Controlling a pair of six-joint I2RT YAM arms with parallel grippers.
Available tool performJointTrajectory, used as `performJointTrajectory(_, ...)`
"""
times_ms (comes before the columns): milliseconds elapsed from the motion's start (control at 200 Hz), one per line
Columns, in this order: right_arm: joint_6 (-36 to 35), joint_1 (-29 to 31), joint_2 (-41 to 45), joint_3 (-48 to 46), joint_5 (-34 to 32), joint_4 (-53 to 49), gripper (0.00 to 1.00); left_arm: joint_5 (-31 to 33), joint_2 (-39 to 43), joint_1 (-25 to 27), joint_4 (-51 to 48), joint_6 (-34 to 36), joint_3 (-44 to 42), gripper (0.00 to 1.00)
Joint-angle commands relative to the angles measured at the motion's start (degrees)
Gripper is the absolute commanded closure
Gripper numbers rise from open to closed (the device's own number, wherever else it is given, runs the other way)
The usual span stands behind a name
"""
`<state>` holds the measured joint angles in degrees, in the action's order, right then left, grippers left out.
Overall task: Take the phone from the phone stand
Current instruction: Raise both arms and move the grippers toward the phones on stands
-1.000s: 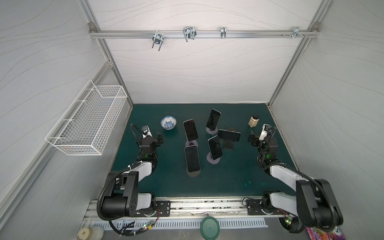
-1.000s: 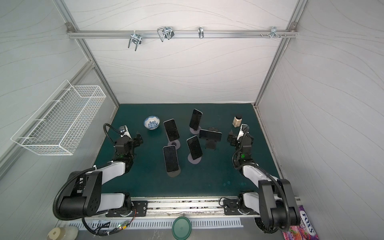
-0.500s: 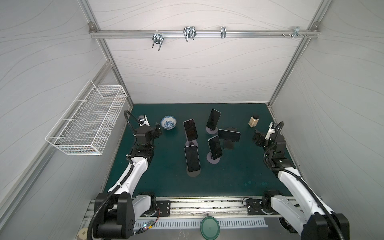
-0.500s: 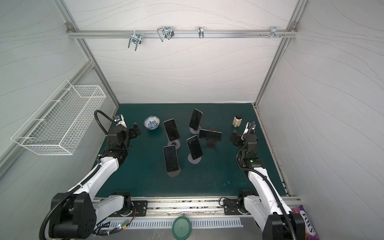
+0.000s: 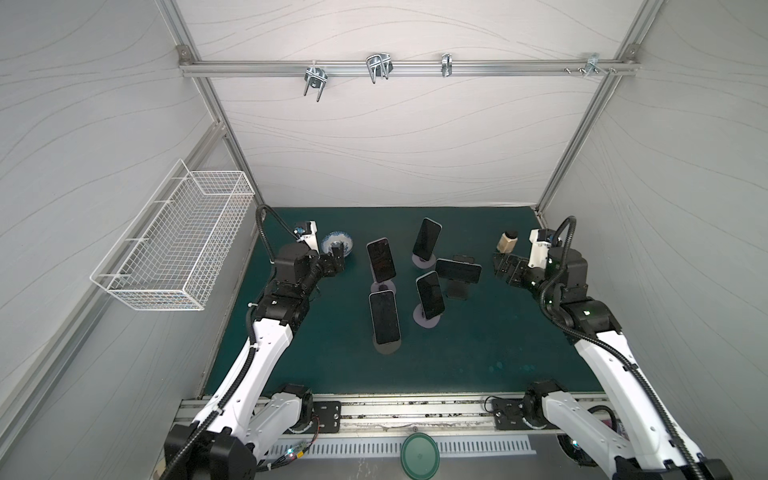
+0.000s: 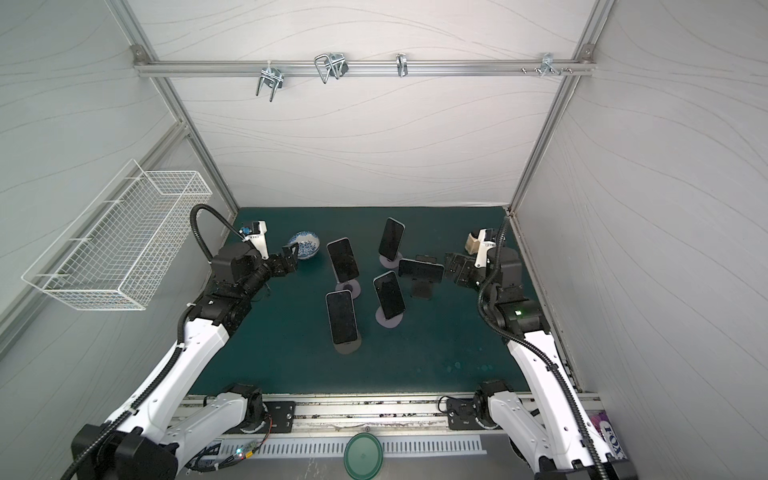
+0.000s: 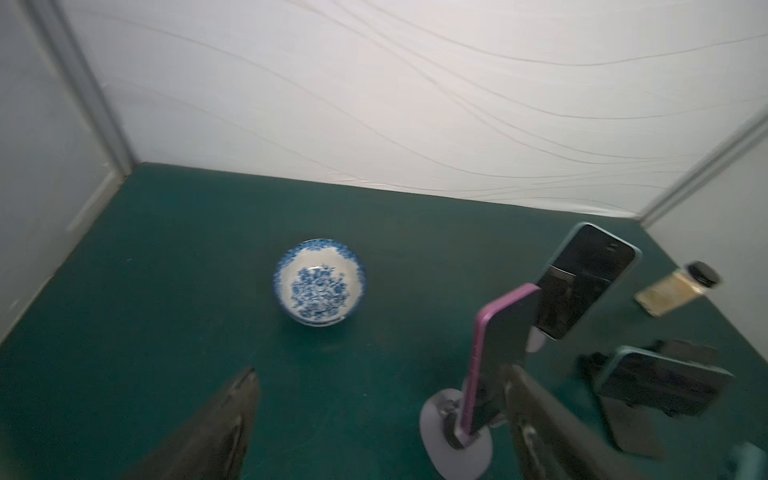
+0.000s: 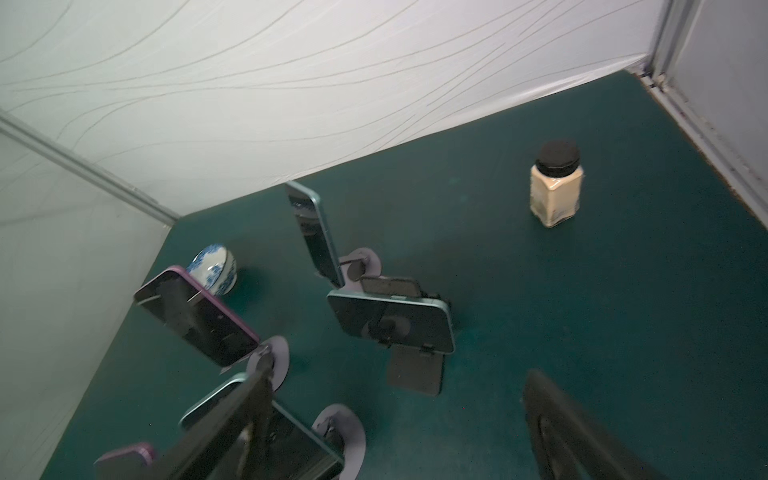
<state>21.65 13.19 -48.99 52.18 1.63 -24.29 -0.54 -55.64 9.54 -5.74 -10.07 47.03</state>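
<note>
A blue-and-white bowl (image 7: 320, 282) stands at the back left of the counter (image 5: 478, 353), its flowered bottom showing. At the back right stands a black-capped jar (image 8: 555, 187) filled with pale beige powder. A white wire basket (image 5: 174, 245) hangs on the left wall, and a round green lid (image 5: 419, 455) lies at the front edge beyond the arm rail. Five phones stand on stands in the middle of the dark green counter: a pink-cased phone (image 5: 380, 259) on a round lilac stand (image 5: 383, 286), a teal phone (image 5: 426, 237) behind it, a sideways phone (image 5: 458, 270) on a black stand, and two more nearer the front (image 5: 430, 298) (image 5: 384, 317). The left gripper (image 5: 337, 259) hangs just beside the bowl, jaws apart and holding nothing. The right gripper (image 5: 505, 266) hangs near the sideways phone, jaws likewise apart around air. White panelled walls on an aluminium frame enclose the counter, with a hook rail (image 5: 376, 68) overhead.
</note>
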Motion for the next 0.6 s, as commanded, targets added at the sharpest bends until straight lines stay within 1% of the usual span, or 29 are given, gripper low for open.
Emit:
performJointTrajectory(0, 0.3, 1.4, 0.4, 4.7, 5.1, -9.4, 0.06, -3.6, 3.3, 3.0, -3.2, 1.0, 3.5, 0.08)
performJointTrajectory(120, -0.6, 3.5, 0.3, 8.8, 6.6, -15.3, 0.07, -5.4, 6.0, 6.5, -6.0, 1.3, 4.3, 0.1)
performJointTrajectory(355, -1.0, 9.5, 1.6, 13.5, 6.4, -24.0, 0.12, -10.4, 11.0, 13.1, -11.2, 2.3, 4.9, 0.13)
performJointTrajectory(490, -2.4, 14.9, 1.3, 16.0, 6.4, -27.6, 0.14, -14.7, 14.4, 17.0, -14.1, 5.1, 4.6, 0.13)
performJointTrajectory(595, -6.0, 21.0, 0.4, 16.8, 6.4, -29.6, 0.17, -20.5, 17.4, 17.6, -16.2, 6.0, 3.6, 0.13)
